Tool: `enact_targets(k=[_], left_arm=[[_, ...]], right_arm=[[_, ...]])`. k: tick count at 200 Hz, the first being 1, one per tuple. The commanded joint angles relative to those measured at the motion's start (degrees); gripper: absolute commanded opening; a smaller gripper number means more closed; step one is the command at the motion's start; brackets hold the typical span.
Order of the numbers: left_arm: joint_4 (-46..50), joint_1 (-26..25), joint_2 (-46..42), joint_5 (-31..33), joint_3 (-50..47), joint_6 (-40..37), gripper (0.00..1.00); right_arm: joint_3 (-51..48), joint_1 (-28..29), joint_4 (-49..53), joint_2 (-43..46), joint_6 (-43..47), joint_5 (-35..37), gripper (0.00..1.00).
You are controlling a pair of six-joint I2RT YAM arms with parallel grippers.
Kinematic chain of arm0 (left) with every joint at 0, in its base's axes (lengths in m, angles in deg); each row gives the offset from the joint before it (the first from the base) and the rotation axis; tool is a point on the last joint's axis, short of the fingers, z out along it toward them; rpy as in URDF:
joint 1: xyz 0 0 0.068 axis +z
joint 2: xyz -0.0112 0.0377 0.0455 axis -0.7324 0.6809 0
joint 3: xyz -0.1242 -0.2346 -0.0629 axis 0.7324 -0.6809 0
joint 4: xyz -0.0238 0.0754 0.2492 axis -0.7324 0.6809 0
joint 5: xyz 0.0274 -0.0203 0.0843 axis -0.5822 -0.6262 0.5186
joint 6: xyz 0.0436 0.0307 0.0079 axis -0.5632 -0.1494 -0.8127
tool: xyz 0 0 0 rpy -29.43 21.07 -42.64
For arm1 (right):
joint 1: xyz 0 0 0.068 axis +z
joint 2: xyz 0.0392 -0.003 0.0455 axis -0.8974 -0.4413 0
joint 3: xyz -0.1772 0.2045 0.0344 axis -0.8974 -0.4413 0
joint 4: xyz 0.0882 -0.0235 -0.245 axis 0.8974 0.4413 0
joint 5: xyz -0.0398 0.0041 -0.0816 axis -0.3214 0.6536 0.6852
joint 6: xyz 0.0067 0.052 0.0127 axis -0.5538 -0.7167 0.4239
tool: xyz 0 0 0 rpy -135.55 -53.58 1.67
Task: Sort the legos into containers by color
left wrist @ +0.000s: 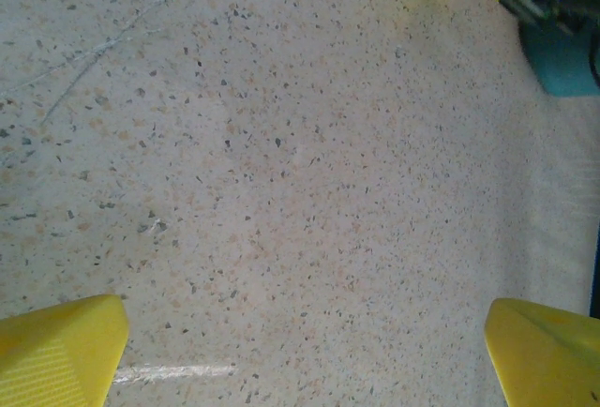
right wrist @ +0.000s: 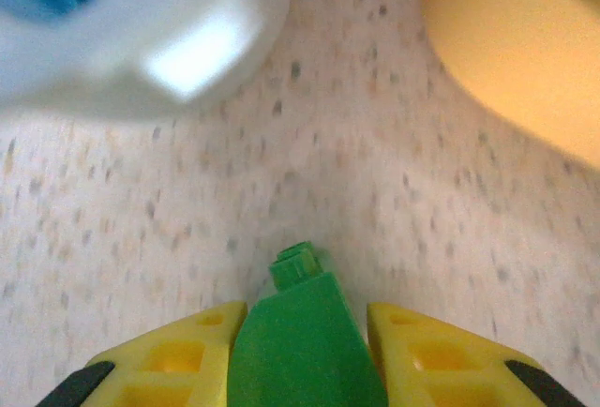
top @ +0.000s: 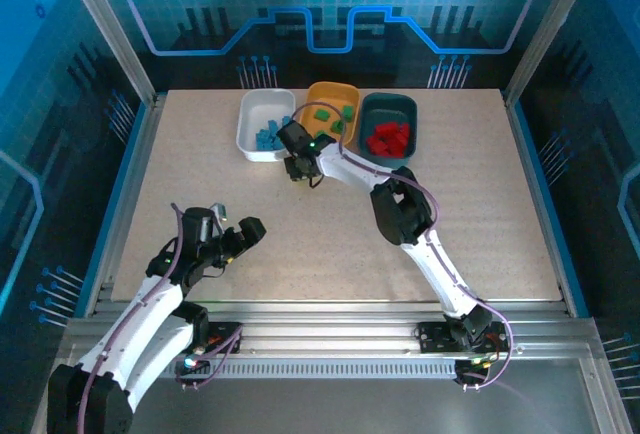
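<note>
**While the right arm grips a green brick, its tray sits just up and to the right**

Because the right gripper (top: 300,168) has its yellow jaws narrowed onto a green brick (right wrist: 305,351), the step in hand looks like the carry and drop. In the right wrist view the brick sits squarely between the two pads at the bottom centre, its stud pointing up the frame. Whether it is lifted off the table (top: 480,214) I cannot tell.

In the top view that gripper hangs in upper centre frame, just below the gap between the white tray (top: 243,129) and the orange tray (top: 333,86). The white tray holds blue bricks (top: 268,136), the orange one green bricks (top: 335,114), and the teal tray (top: 413,119) at the right holds red bricks (top: 388,139). So this brick belongs in the orange tray.

To do it well, I would lift straight up first so the brick clears the orange rim, which is very near. Then move up and right until the fingers are over the tray's middle, not its edge, and open there, low enough that the brick does not bounce out.

The left gripper (top: 248,229) rests in the lower left of the top view, well apart, its jaws spread wide over bare table and holding nothing.
</note>
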Motion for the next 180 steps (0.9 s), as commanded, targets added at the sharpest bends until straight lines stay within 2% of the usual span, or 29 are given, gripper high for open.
enact_targets(k=[1,18,39,84,97,118,125,133,146,164,180], left_arm=[[0.2,0.7,-0.1,0.9,2.0,-1.7,0.99],[-0.5,0.7,1.2,0.5,2.8,-1.5,0.99],[-1.0,0.7,3.1,-0.2,3.9,-1.1,0.99],[-1.5,0.6,3.9,-1.2,4.5,-0.3,0.99],[-1.2,0.7,3.8,-1.2,4.7,-0.3,0.99],[-0.8,0.6,3.7,-1.7,4.9,-0.1,0.99],[-0.8,0.6,3.7,-2.0,5.0,0.0,0.99],[-0.8,0.6,3.7,-2.7,5.3,-0.1,0.99],[-1.3,0.6,3.7,-4.9,5.8,-0.9,0.99],[-0.6,0.6,3.3,-5.7,7.5,-2.0,0.99],[0.8,0.6,2.8,-5.0,9.8,-2.9,0.99]], right_arm=[[-6.3,1.5,-5.3,11.9,0.9,3.3,0.30],[-5.5,-0.7,-3.1,13.9,1.3,3.8,0.30],[0.2,-4.7,0.1,11.5,2.2,2.1,0.30],[27.3,-12.6,12.3,-4.7,1.8,-6.5,0.32],[28.4,-14.0,11.3,-6.0,0.9,-10.5,0.32],[26.8,-15.4,9.3,-6.1,0.1,-12.3,0.33],[26.0,-15.9,8.2,-6.1,0.2,-13.8,0.37],[25.6,-16.1,7.2,-5.9,0.6,-15.5,0.53],[26.5,-16.1,7.8,-5.3,1.3,-15.4,0.67],[24.7,-16.0,7.3,-1.4,1.8,-14.4,0.71],[18.4,-15.4,4.4,5.3,2.2,-13.1,0.73]])
